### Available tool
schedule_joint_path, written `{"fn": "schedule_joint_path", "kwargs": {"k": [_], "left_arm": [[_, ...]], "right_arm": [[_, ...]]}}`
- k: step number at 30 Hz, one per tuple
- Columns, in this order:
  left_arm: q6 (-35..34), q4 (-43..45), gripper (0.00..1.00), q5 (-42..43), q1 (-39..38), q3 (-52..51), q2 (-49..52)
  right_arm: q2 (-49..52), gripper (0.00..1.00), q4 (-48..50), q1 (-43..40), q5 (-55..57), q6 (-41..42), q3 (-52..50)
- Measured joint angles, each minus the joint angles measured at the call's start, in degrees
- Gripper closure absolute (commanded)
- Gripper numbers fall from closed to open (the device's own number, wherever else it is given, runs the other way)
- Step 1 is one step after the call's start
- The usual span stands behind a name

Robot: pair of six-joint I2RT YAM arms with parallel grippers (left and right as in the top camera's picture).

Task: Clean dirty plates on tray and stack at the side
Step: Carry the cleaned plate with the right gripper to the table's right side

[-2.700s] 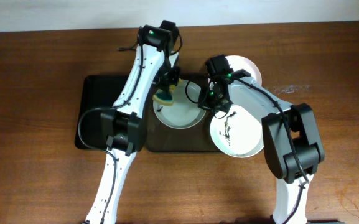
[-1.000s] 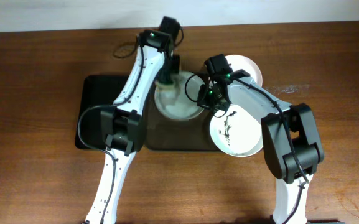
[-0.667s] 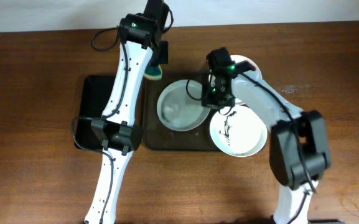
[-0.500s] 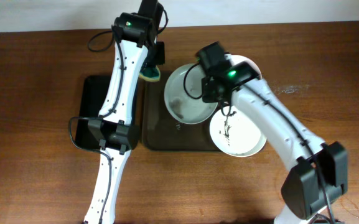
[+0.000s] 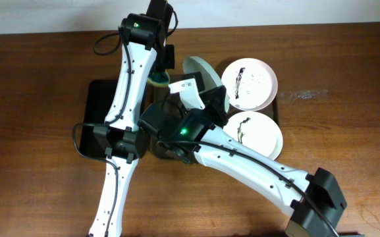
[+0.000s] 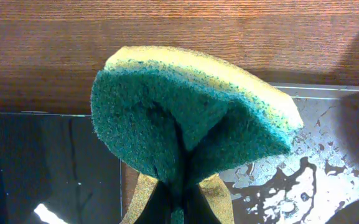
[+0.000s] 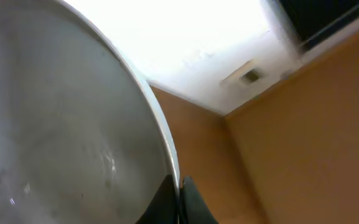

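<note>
My right gripper is shut on the rim of a plain white plate. It holds the plate high above the tray, tilted on edge. In the right wrist view the rim sits between the fingers, with ceiling behind. Two plates with dark smears lie at the right: one at the far right of the brown tray, one in front of it. My left gripper is shut on a green and yellow sponge over the tray's far left corner.
A smaller black tray lies left of the brown tray and also shows in the left wrist view. The brown tray's surface is wet. My raised right arm hides most of the tray from above.
My right gripper has lifted the wiped plate off the tray and tilted it up high. My left gripper has drawn back with the sponge to the tray's far left corner.
</note>
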Motion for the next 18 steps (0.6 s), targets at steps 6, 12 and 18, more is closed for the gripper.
{"fn": "schedule_joint_path", "kwargs": {"k": [6, 12, 18], "left_arm": [[0.00, -0.04, 1.00, 0.00, 0.00, -0.04, 0.00], [0.00, -0.04, 1.00, 0.00, 0.00, -0.11, -0.09], [0.00, -0.04, 1.00, 0.00, 0.00, -0.11, -0.09]], "right_arm": [[-5.68, 0.96, -0.98, -26.21, -48.70, -5.05, 0.00], [-5.62, 0.96, -0.63, -72.41, -75.95, -16.68, 0.00], [2.14, 0.96, 5.79, -86.33, -77.15, -17.09, 0.00]]}}
